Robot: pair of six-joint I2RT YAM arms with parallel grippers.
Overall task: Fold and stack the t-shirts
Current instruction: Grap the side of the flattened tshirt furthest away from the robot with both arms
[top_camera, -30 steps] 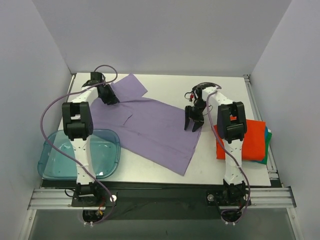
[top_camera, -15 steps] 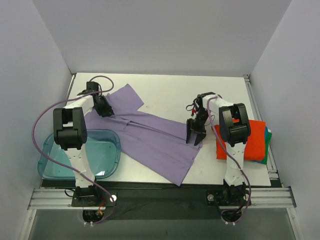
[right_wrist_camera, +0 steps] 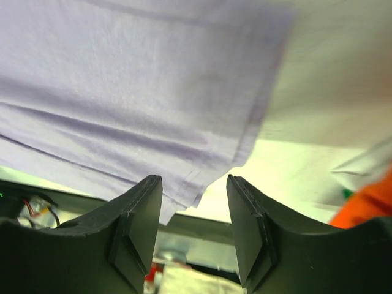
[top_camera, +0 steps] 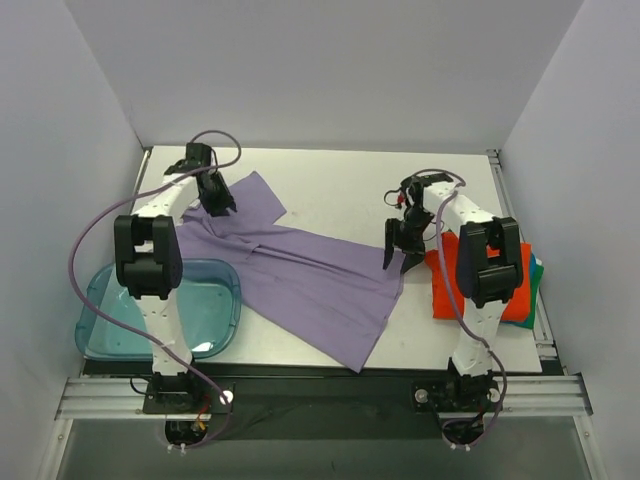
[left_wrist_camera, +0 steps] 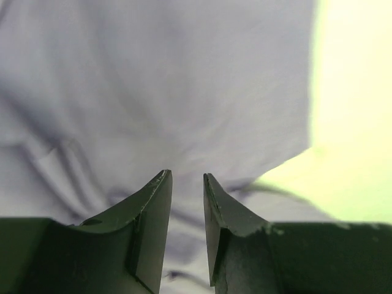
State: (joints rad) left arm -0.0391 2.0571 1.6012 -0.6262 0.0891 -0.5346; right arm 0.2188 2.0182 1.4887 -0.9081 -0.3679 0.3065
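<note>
On the table (top_camera: 350, 185), the lavender t-shirt (top_camera: 310, 275) lay on a diagonal from the far-left corner toward the near middle. It was about as wide as a second before, with a crease along its length, so the first lengthwise fold looked done and the cross folds not yet. The left gripper (top_camera: 221, 204) had drawn back to the far sleeve and hung over it. Its wrist view showed the jaws a narrow slit apart with only cloth behind them and nothing visibly nipped. The right gripper (top_camera: 399, 261) had shifted a little rightward to the shirt's right hem, jaws spread, with the hem corner showing between them unpinched. Just beside it sat the folded orange-red t-shirt (top_camera: 441, 290), a green-teal t-shirt (top_camera: 538, 272) peeking out along its right side, so the stack was close for the transfer. The blue tray (top_camera: 110, 320) touched or slightly underlay the lavender cloth at the near left, crowding that side. The bare far-right part of the table offered the most open room for moving.
</note>
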